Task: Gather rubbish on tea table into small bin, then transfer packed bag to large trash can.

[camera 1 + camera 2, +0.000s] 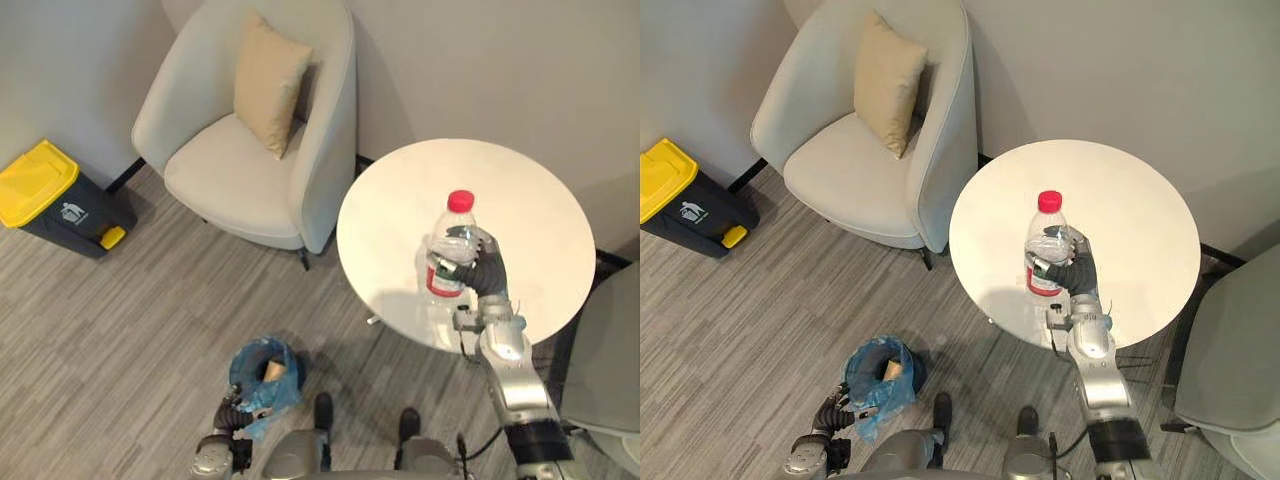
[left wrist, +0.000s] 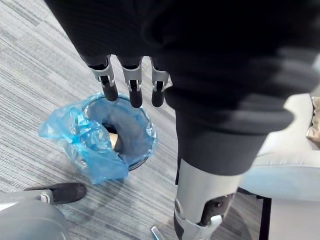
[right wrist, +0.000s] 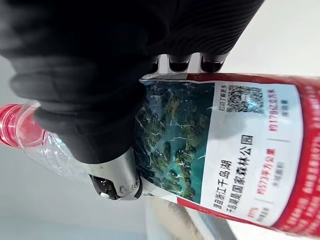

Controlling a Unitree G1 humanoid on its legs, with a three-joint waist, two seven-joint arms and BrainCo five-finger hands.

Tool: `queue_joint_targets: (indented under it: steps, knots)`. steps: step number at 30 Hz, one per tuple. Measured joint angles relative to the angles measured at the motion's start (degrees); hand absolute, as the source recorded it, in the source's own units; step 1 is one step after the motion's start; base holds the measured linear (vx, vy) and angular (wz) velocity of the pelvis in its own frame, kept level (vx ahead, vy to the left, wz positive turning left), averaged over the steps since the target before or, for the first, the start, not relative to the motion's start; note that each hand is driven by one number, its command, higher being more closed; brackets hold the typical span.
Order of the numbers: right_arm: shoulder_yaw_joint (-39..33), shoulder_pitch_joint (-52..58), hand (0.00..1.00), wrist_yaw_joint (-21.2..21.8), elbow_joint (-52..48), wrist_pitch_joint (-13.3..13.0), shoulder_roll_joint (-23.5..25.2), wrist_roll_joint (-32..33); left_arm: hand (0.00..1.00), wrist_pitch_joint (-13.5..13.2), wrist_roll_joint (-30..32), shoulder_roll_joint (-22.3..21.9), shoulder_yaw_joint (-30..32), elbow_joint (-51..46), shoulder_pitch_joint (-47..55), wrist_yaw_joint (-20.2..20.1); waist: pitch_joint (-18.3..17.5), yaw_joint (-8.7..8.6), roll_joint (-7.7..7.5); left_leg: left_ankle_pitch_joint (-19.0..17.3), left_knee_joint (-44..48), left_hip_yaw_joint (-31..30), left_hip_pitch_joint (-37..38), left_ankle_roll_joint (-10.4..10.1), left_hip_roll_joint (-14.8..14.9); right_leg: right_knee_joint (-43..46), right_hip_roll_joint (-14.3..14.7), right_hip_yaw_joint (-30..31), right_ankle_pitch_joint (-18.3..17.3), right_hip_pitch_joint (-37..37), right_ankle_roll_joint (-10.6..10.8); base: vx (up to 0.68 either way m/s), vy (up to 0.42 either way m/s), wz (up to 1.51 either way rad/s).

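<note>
Right hand (image 1: 485, 272): fingers (image 3: 172, 62) curled round the bottle (image 1: 448, 255) at its labelled middle, thumb pressed on the label from the other side.

Bottle: clear plastic, red cap, red-and-white label, upright, over the near part of the round white tabletop (image 1: 540, 195). Its base is clear of the surface.

Left hand (image 1: 228, 412): low at the robot's left side, just beside the bin (image 1: 262, 372). Fingers (image 2: 132, 87) hang straight and relaxed above the bin's rim, holding nothing.

Bin: small, on the floor (image 1: 120, 320) left of the tabletop, well apart from the bottle. Lined with a blue bag (image 2: 82, 142), its edge folded out over the rim and bunched on one side. A tan item (image 1: 272, 368) lies inside — too small to identify.

Surroundings: pale armchair (image 1: 230, 180) against the wall, just left of the tabletop, a beige cushion (image 1: 268, 80) leaning on its back. Dark trash can (image 1: 50, 195) with a yellow lid — lid shut — stands by the wall at far left, well apart from the bin.
</note>
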Motion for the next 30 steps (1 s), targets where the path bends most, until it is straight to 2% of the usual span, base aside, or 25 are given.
queue_joint_targets:
  steps: [4, 6, 7, 8, 9, 10, 11, 12, 13, 14, 15, 16, 18, 20, 22, 24, 25, 26, 27, 29, 30]
  knots:
    - [4.14, 2.49, 1.00, 2.27, -2.51, -1.21, 1.39, 0.00, 0.00, -0.03, -0.40, -0.41, 0.24, 0.01, 0.03, 0.18, -0.54, 0.35, -1.02, 0.02, 1.68, -3.26, -0.32, -0.02, -0.43, 2.06, -0.51, -3.74, -1.94, 1.62, -0.10, -0.02, -0.034, 0.56]
    - [6.65, 2.59, 1.00, 2.42, -2.54, -1.76, 1.66, -0.04, 0.00, -0.10, -1.21, -1.61, 0.40, 0.01, 0.07, 0.28, -0.56, 0.45, -1.05, 0.10, 3.14, -5.88, -1.45, -0.06, -1.49, 5.75, -1.88, -7.69, -4.70, 1.76, 0.05, -0.07, -0.021, 0.90]
    - [7.24, 2.64, 1.00, 2.43, -2.53, -1.78, 1.67, -0.11, 0.00, -0.10, -1.41, -1.94, 0.35, 0.03, 0.08, 0.35, -0.55, 0.48, -1.07, -0.39, 3.14, -5.53, -2.05, 0.77, -1.72, 6.70, -2.21, -8.48, -5.55, 1.74, -0.07, -0.10, -0.009, 0.84]
    - [8.42, 2.65, 1.00, 2.35, -2.32, -1.76, 1.76, -0.29, 0.00, -0.08, -1.84, -2.38, 0.11, 0.05, 0.01, 0.39, -0.72, 1.08, -1.09, -2.53, 3.21, -0.76, -2.64, 4.90, -1.10, 7.50, -2.79, -10.38, -6.61, 1.79, 0.11, -0.08, -0.032, 0.87]
    - [9.16, 2.53, 1.00, 2.33, -2.28, -1.78, 1.79, -0.87, 0.00, -0.08, -1.82, -2.53, -0.20, 0.47, -0.04, 0.40, -1.59, 0.98, -1.58, -5.58, 2.72, 7.50, -3.37, 9.78, 0.53, 6.13, -3.13, -10.86, -5.96, 1.81, -0.69, -0.04, -0.008, 1.05]
    - [9.05, 1.80, 1.00, 2.20, -2.11, -1.80, 1.75, -1.61, 0.00, -0.08, -1.81, -2.71, -0.23, 0.94, -0.42, 0.50, -2.14, 0.85, -2.01, -6.82, 5.34, 14.84, -4.81, 11.16, 2.14, 4.71, -4.04, -11.88, -4.75, 1.60, -0.78, 0.02, 0.005, 0.92]
    - [8.74, 0.25, 1.00, 2.00, -1.34, -1.80, 1.60, -2.06, 0.00, -0.08, -1.80, -2.90, -0.68, 1.15, -0.76, 0.70, -2.27, 0.80, -1.29, -6.42, 10.27, 21.96, -6.76, 10.79, 5.44, 5.43, -4.30, -13.23, -4.30, 0.92, -1.16, 0.04, 0.061, 0.56]
    - [8.50, -0.97, 1.00, 1.91, -0.43, -1.74, 1.37, -2.34, 0.00, -0.04, -1.80, -3.00, -0.89, 1.23, -0.75, 0.73, -2.24, 0.96, -0.64, -6.24, 13.56, 26.28, -7.06, 11.09, 7.63, 6.39, -4.27, -13.71, -4.63, 0.60, -1.37, 0.06, 0.084, 0.49]
    - [7.89, -2.44, 1.00, 1.34, 1.40, -1.46, 1.26, -2.36, 0.00, 0.00, -1.77, -3.16, -1.39, 1.43, -0.54, 0.81, -2.66, 0.54, 0.41, -5.15, 16.45, 32.47, -6.71, 9.16, 10.12, 8.34, -4.25, -14.96, -5.99, 0.77, -0.84, 0.08, 0.093, 0.72]
    - [6.88, -3.03, 1.00, 0.85, 2.71, -1.15, 1.56, -2.33, 0.00, -0.11, -1.76, -2.98, -2.36, 1.37, -0.53, 1.00, -2.90, -0.43, 0.00, -4.00, 14.06, 34.55, -5.43, 6.96, 9.00, 8.43, -5.16, -16.20, -6.59, 1.68, 0.01, 0.09, 0.095, 0.76]
    - [6.48, -3.21, 1.00, 0.83, 2.88, -0.96, 1.58, -2.33, 0.00, -0.16, -1.75, -2.96, -2.94, 1.32, -1.00, 1.06, -2.99, -0.43, -0.14, -3.46, 11.53, 34.85, -4.31, 6.15, 8.14, 8.10, -5.60, -16.67, -6.42, 2.06, 0.20, 0.07, 0.098, 0.69]
    - [6.06, -3.65, 1.00, 0.85, 2.87, -0.93, 1.60, -2.30, 0.00, -0.16, -1.66, -2.94, -3.92, 1.38, -1.14, 1.04, -3.10, -0.44, -0.19, -1.73, 6.73, 34.18, -2.68, 3.61, 6.31, 7.16, -5.85, -17.65, -5.92, 2.60, 0.88, 0.05, 0.076, 0.34]
    - [6.01, -3.65, 1.00, 0.95, 3.82, -0.80, 1.76, -2.29, 0.00, -0.18, -1.58, -2.69, -4.99, 1.37, -1.24, 1.07, -3.17, -0.27, -0.38, -1.17, 4.96, 33.55, -1.82, 2.83, 5.39, 5.48, -5.91, -17.61, -4.64, 3.75, 0.96, 0.04, 0.059, 0.24]
    - [6.57, -3.56, 1.00, 1.21, 6.31, -0.42, 2.49, -2.28, 0.00, -0.17, -1.58, -2.66, -5.22, 1.36, -1.06, 1.06, -3.30, -0.05, -0.97, -1.58, 4.96, 33.28, -0.81, 2.87, 4.64, 5.78, -6.48, -17.55, -4.48, 4.79, 1.20, 0.04, 0.065, 0.11]
    - [7.11, -3.55, 1.00, 1.45, 9.30, 0.08, 2.78, -2.29, 0.00, -0.21, -1.58, -2.65, -5.40, 1.30, -0.89, 1.05, -3.14, 0.13, -1.18, -2.98, 5.39, 33.17, 0.40, 2.35, 4.01, 11.07, -8.47, -17.13, -5.43, 4.08, 1.44, 0.02, 0.078, 0.08]
    - [7.05, -2.53, 1.00, 2.32, 11.13, 0.72, 2.62, -2.31, 0.00, -0.29, -1.57, -2.07, -5.77, 1.30, -0.60, 1.06, -2.89, -0.94, -1.53, -6.23, 7.69, 30.69, 0.11, 2.71, 2.98, 24.90, -11.96, -10.60, -6.52, -1.11, -0.72, -0.02, 0.108, 0.35]
    - [7.04, -2.21, 1.00, 2.52, 11.57, 0.85, 2.41, -2.31, 0.00, -0.37, -1.57, -1.73, -5.76, 1.29, -0.47, 1.10, -2.55, -1.58, -1.61, -6.73, 8.03, 29.60, 0.27, 2.74, 2.73, 28.43, -12.06, -7.40, -7.20, -3.32, -2.52, -0.01, 0.076, 0.67]
    - [7.01, -0.76, 1.00, 2.64, 11.95, 1.00, 2.56, -2.31, 0.00, -0.39, -1.57, -0.70, -5.79, 1.21, -0.36, 1.13, -2.35, -2.31, -1.98, -7.13, 8.31, 27.38, 0.10, 2.47, 2.41, 31.28, -9.87, -0.15, -10.76, -6.05, -3.39, 0.04, 0.020, 0.78]
    - [7.18, 0.91, 1.00, 3.15, 12.03, 1.02, 2.55, -2.36, 0.00, -0.41, -1.57, 0.03, -5.76, 1.21, -0.43, 1.16, -2.30, -2.85, -2.02, -7.14, 8.37, 25.31, -0.16, 2.44, 2.40, 30.60, -6.76, 5.14, -12.92, -8.30, -2.47, 0.05, 0.017, 0.84]
    - [7.97, 3.05, 1.00, 4.19, 12.28, 1.06, 2.24, -3.08, 0.00, -0.66, -1.57, 0.88, -5.67, 1.29, -0.29, 1.14, -2.23, -3.38, -2.07, -7.26, 8.98, 22.34, -0.62, 2.06, 2.04, 27.35, -3.13, 11.11, -13.62, -10.54, -0.95, 0.08, -0.032, 0.97]
    - [8.83, 4.06, 1.00, 4.67, 12.30, 1.06, 1.96, -4.77, 0.00, -0.82, -1.57, 1.53, -5.68, 1.43, -0.28, 1.15, -2.11, -3.35, -3.17, -7.65, 10.40, 21.05, -1.11, 1.40, 0.87, 23.95, -2.53, 12.84, -12.24, -11.20, -0.49, 0.10, -0.080, 1.01]
